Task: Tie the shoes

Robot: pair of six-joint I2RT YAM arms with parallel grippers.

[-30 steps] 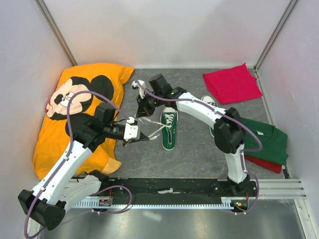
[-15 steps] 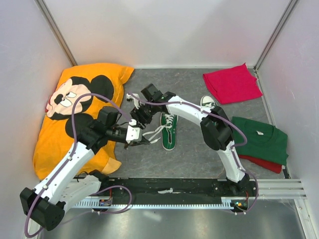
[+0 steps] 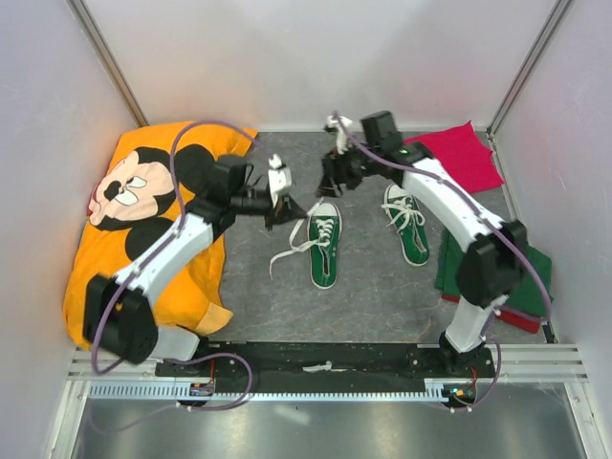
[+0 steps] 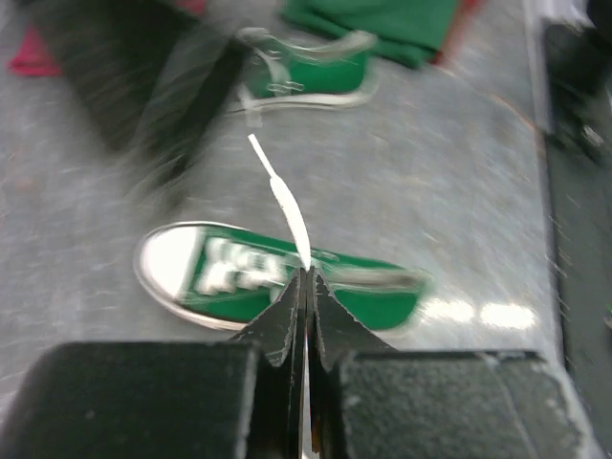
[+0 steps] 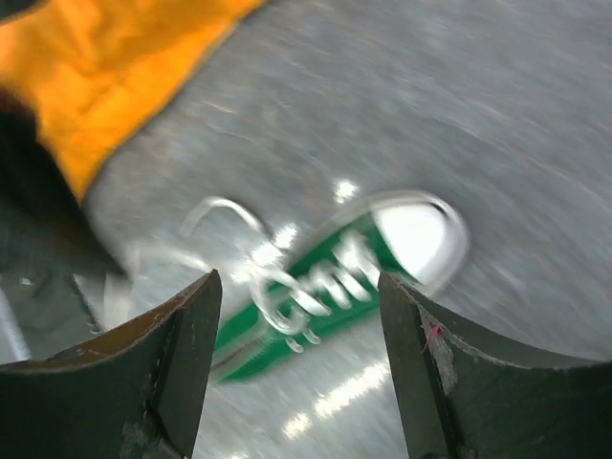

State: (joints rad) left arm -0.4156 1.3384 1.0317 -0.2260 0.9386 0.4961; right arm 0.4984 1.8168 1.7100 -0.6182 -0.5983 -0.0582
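Observation:
Two small green shoes with white laces lie on the grey table: one [image 3: 323, 247] in the middle, the other [image 3: 407, 224] to its right. My left gripper [image 3: 291, 211] hovers just left of the middle shoe's toe, shut on a white lace [image 4: 283, 198] whose tip pokes out past the fingertips [image 4: 306, 275]. Under it lies the middle shoe [image 4: 277, 280]. My right gripper [image 3: 328, 182] hangs open above and behind that shoe. In the right wrist view nothing sits between its fingers [image 5: 297, 281], and the shoe [image 5: 337, 277] with loose lace loops lies below.
An orange cartoon-mouse pillow [image 3: 143, 225] fills the left side. A red cloth [image 3: 446, 159] lies at the back right. Folded green cloth [image 3: 521, 273] over red sits at the right edge. White walls close in the table on three sides.
The right gripper has opened and pulled back and right, away from the left gripper. The left gripper, still shut on the lace, has swung toward the back of the table.

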